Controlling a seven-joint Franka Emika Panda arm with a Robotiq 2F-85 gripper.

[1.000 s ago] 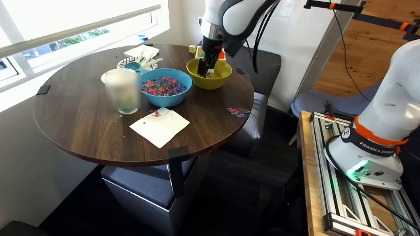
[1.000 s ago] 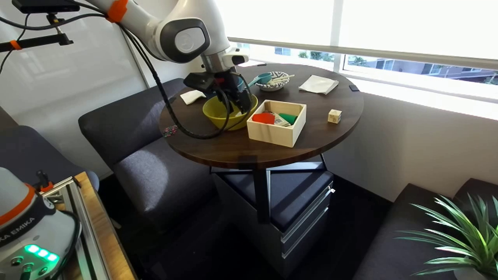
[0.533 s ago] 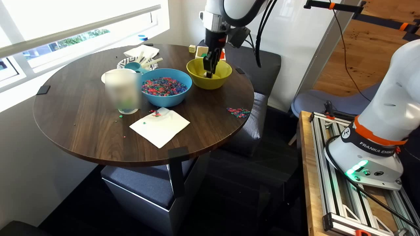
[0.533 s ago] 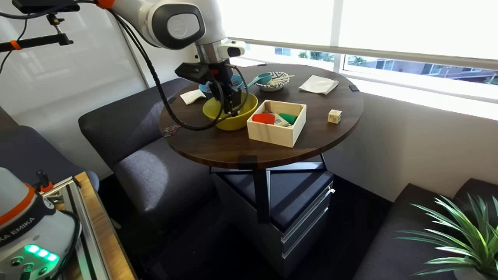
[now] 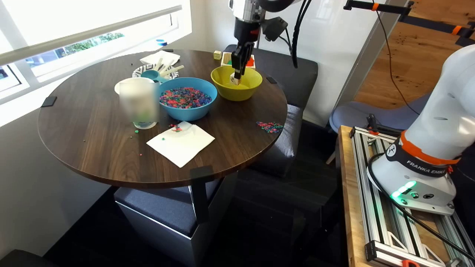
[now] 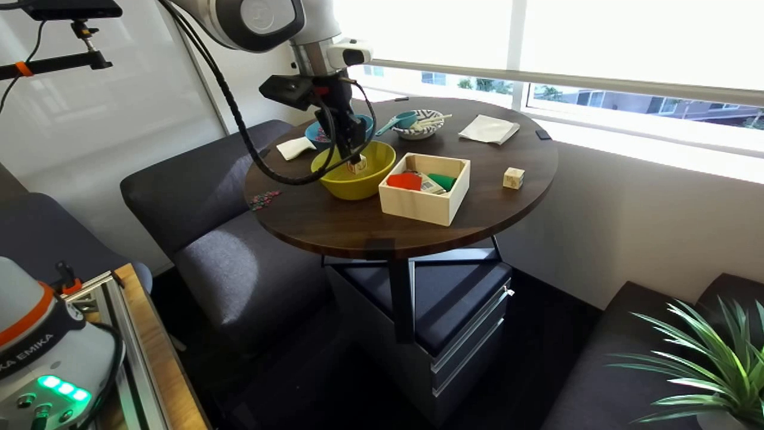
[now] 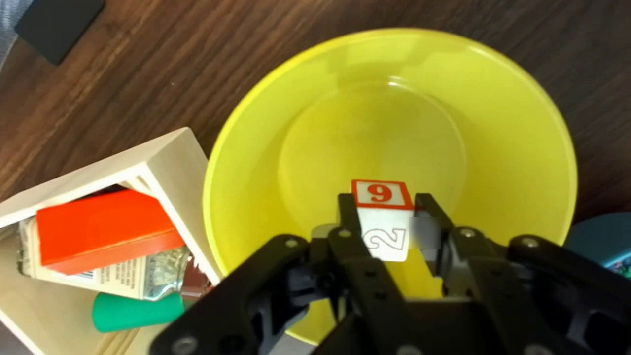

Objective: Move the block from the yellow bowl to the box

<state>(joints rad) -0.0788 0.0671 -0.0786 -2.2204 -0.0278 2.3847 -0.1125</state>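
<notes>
The block (image 7: 382, 231) is a small cube with a red-framed numeral on one face and an outlined one on another. My gripper (image 7: 384, 201) is shut on it, one finger at each side. In both exterior views the block (image 6: 357, 165) hangs at the fingertips inside the yellow bowl (image 6: 352, 190), seemingly off its bottom. The bowl (image 7: 517, 123) spreads beneath the gripper in the wrist view. Right beside it stands the box (image 6: 418, 204), of pale wood, holding a red piece, a green piece and a labelled pack. Its wooden wall (image 7: 172, 162) shows at the left in the wrist view.
A blue bowl (image 5: 189, 114) of colourful bits stands close to the yellow one. Another small cube (image 6: 513, 178) sits past the box. A patterned bowl (image 6: 418, 134) with a teal scoop (image 6: 404, 120), a pale cup (image 5: 138, 102) and napkins (image 5: 181, 144) are also on the table.
My gripper has closed on the block and risen. The block came up with it from low in the yellow bowl. Bowl and box have stayed put.
</notes>
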